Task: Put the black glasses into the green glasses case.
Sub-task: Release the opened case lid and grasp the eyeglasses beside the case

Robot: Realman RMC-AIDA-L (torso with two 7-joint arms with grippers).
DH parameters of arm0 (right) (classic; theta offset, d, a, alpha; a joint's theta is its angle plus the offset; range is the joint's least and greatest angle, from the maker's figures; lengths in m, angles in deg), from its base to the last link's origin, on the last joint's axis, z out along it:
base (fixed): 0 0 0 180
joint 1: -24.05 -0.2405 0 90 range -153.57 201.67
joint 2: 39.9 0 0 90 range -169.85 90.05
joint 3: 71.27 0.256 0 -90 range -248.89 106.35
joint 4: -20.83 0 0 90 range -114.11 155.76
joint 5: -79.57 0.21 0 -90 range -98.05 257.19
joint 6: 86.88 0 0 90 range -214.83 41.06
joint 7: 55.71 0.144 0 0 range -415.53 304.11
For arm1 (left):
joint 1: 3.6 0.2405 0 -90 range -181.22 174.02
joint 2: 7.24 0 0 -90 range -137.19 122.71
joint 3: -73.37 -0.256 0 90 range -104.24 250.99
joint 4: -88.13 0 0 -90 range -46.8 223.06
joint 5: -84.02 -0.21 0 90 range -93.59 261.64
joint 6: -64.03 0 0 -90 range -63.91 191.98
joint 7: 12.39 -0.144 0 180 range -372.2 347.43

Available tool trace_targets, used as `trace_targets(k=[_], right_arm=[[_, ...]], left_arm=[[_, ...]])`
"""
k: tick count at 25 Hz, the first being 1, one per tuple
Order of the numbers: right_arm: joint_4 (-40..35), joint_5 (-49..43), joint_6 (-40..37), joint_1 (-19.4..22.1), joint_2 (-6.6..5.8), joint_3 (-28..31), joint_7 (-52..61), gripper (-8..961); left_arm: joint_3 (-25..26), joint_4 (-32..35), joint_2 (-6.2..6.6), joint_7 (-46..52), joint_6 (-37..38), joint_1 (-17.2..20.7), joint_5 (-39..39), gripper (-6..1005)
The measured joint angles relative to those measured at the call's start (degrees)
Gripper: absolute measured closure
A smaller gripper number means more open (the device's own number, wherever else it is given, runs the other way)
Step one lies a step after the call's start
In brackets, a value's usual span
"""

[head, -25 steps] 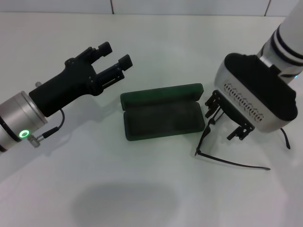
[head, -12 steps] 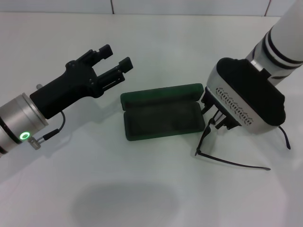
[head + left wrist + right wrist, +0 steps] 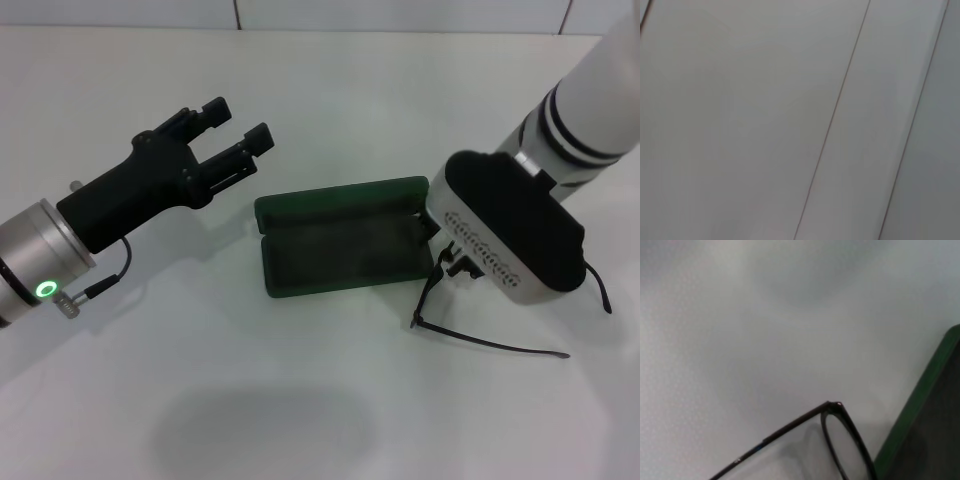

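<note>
Lowered further, your right gripper (image 3: pixel 447 262) sat over the black glasses (image 3: pixel 470 325) beside the green glasses case (image 3: pixel 340 250), jaws apart, how far and whether closing untellable, left gripper (image 3: pixel 238 130) released.

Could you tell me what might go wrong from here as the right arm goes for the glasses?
1. The right claw sits low over the thin-framed black glasses, beside the open dark green hard case; it might nudge the case.
2. The slim temple arms are splayed on the white table; a poor grip could bend or drop them.
</note>
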Motion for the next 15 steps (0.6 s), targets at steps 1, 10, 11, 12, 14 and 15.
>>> trace_targets(k=[1, 10, 11, 12, 14, 15], right_arm=[[0.0, 0.0, 0.1, 0.08, 0.0, -0.56, 0.02, 533], [-0.14, 0.15, -0.09, 0.12, 0.0, -1.55, 0.67, 580], [-0.14, 0.12, -0.13, 0.14, 0.0, -1.57, 0.67, 586], [-0.14, 0.09, -0.15, 0.16, 0.0, -1.57, 0.69, 593], [-0.13, 0.07, -0.18, 0.16, 0.0, -1.59, 1.07, 606], [-0.13, 0.06, -0.21, 0.16, 0.0, -1.6, 1.38, 636]], left_arm=[[0.0, 0.0, 0.02, 0.0, -0.03, 0.01, 0.01, 197], [0.0, 0.0, 0.08, 0.0, -0.05, 0.03, 0.27, 198], [0.0, 0.01, 0.08, 0.03, -0.04, 0.03, 0.25, 198], [0.0, 0.0, 0.08, 0.04, -0.04, 0.03, 0.23, 198], [0.0, 0.0, 0.08, 0.13, 0.03, 0.03, 0.15, 198], [0.0, 0.0, 0.08, 0.24, 0.08, 0.04, 0.12, 198]])
